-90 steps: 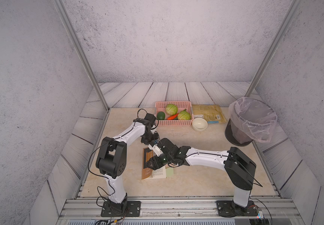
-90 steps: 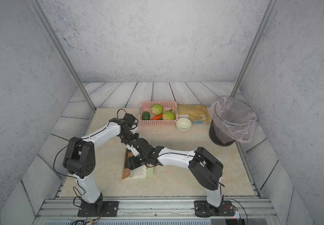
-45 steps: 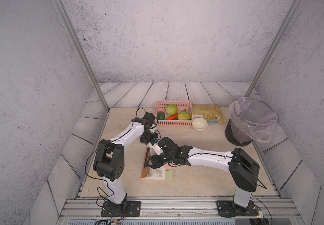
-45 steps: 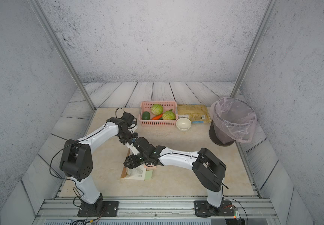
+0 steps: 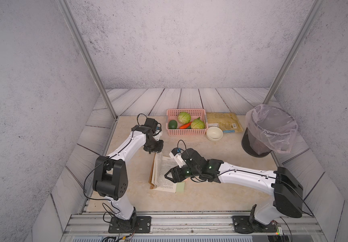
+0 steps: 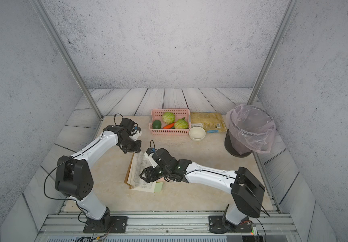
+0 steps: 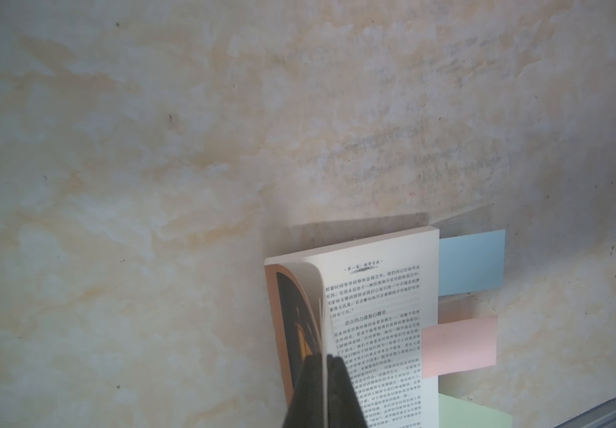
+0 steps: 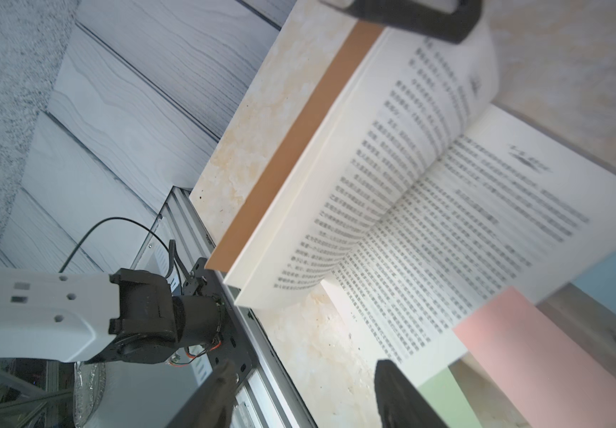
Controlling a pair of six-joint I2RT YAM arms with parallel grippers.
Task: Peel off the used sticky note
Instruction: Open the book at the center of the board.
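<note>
An open book lies on the table. Three sticky notes stick out of its page edge: blue, pink and green. I cannot tell which is the used sticky note. My left gripper is shut on the book's front leaves at the far end and holds them raised off the page. The right gripper hovers open over the near part of the page, close to the pink note and the green note, with nothing between its fingers.
At the back stand a pink basket of vegetables, a white bowl and a flat yellow packet. A bin lined with a plastic bag is at the right. The table's front rail runs near the right gripper.
My left gripper has shut on the book's front leaves. The leaves now stand raised at the far end. The right gripper stays open above the page.
</note>
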